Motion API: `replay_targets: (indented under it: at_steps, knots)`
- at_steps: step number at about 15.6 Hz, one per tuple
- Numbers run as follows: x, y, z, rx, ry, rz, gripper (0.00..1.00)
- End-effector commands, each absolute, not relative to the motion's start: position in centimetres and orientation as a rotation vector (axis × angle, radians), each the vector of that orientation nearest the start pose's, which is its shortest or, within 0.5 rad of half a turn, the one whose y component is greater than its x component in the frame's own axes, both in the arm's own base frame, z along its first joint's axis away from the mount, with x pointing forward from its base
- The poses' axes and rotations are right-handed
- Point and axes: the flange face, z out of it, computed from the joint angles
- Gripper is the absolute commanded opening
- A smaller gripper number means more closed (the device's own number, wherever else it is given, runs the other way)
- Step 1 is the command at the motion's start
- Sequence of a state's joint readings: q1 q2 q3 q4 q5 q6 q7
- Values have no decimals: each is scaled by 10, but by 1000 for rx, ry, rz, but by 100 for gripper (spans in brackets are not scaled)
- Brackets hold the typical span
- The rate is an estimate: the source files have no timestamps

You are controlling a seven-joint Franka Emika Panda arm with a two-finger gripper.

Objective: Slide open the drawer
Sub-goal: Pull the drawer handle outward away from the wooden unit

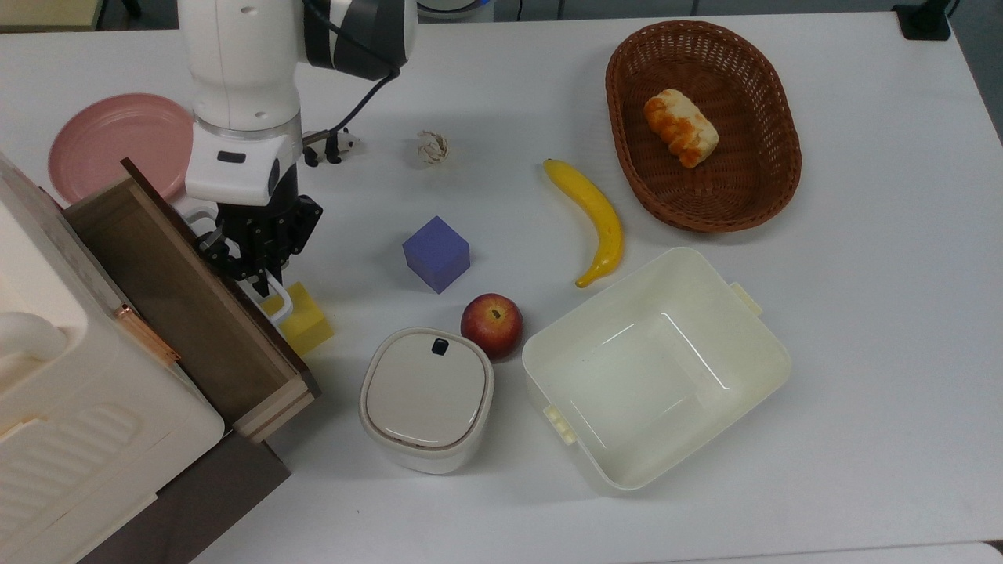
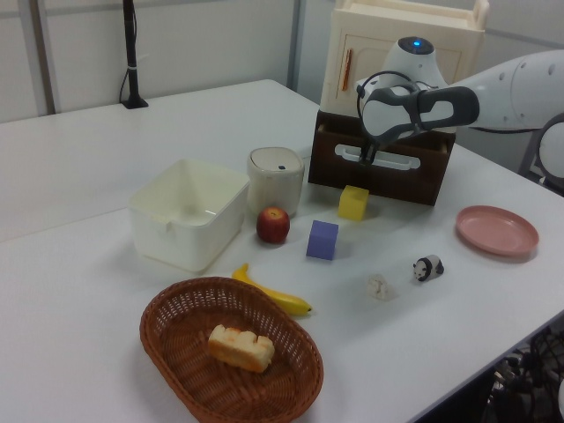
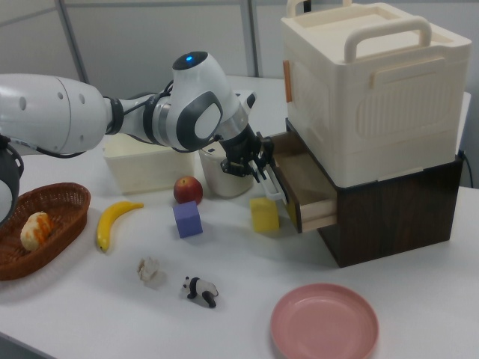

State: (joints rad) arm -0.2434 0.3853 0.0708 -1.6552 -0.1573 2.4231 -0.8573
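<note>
The wooden drawer stands partly pulled out from under the cream cabinet at the top view's left, its light-brown inside showing. Its dark-brown front panel carries a white loop handle. My gripper hangs over the front panel, shut on that handle. In the left view the gripper sits at the handle. In the right view the gripper is just left of the open drawer.
A yellow cube sits right against the drawer front under the handle. Nearby are a purple cube, an apple, a lidded white container and a cream tub. A banana, a basket and a pink plate lie further off.
</note>
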Motion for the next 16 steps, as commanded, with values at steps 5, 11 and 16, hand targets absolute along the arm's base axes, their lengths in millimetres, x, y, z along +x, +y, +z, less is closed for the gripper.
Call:
replay_targets:
  at_steps: [5, 11, 16]
  knots:
    - [664, -105, 423, -3102, -1324, -444, 12]
    - [656, -100, 426, -3095, -1334, -433, 12]
    - [654, -87, 428, -3083, -1347, -426, 12]
